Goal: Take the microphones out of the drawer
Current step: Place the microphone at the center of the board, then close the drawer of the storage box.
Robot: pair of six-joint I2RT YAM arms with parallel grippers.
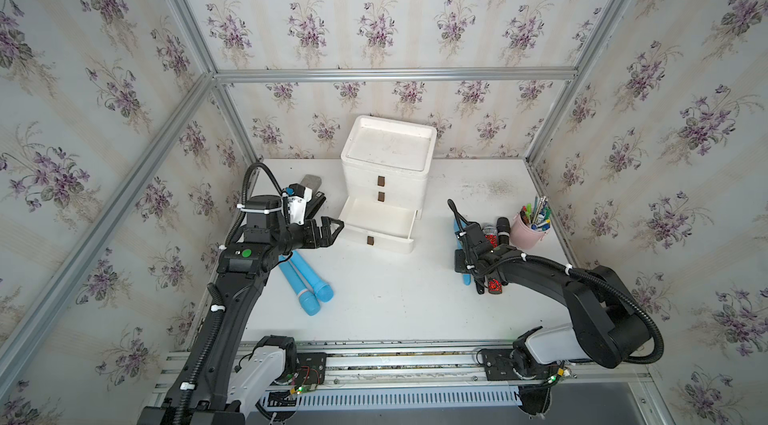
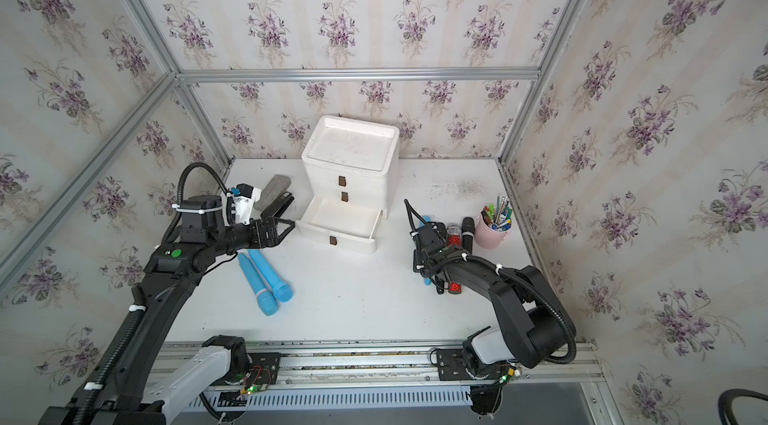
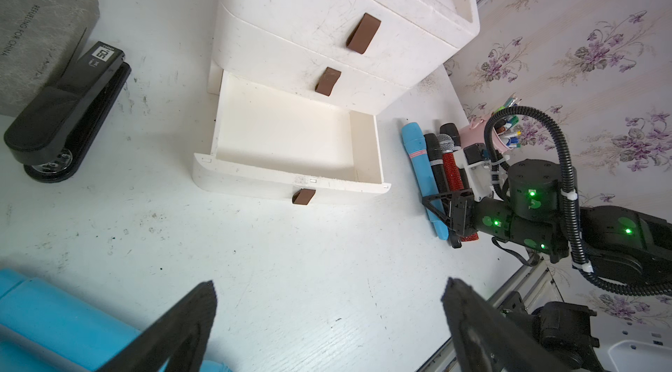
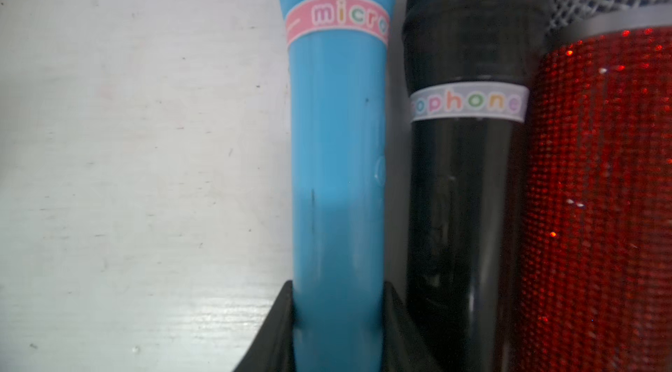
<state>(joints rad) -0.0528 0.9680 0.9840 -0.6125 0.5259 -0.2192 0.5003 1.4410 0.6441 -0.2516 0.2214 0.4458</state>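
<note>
The white unit's bottom drawer [image 1: 386, 241] [image 2: 349, 239] [image 3: 251, 180] stands pulled out, and its inside shows only bare white. A blue microphone [image 4: 338, 134] [image 3: 418, 155] [image 1: 456, 228] lies on the table right of the drawer, beside a black one [image 4: 465, 177] and a red glitter one [image 4: 600, 188]. My right gripper [image 4: 338, 290] [image 3: 442, 206] [image 1: 464, 269] is shut on the blue microphone's handle, low at the table. My left gripper [image 3: 329, 286] [image 1: 334, 228] [image 2: 286, 227] hangs open and holds nothing, just off the drawer's front left corner.
Two more blue microphones [image 1: 309, 283] lie under my left arm. A black stapler [image 3: 65, 115] and a grey case [image 3: 32, 32] sit left of the drawer unit [image 1: 386, 161]. A pink cup of pens [image 1: 525, 232] stands at the far right, and another black microphone [image 1: 503, 229] lies next to it.
</note>
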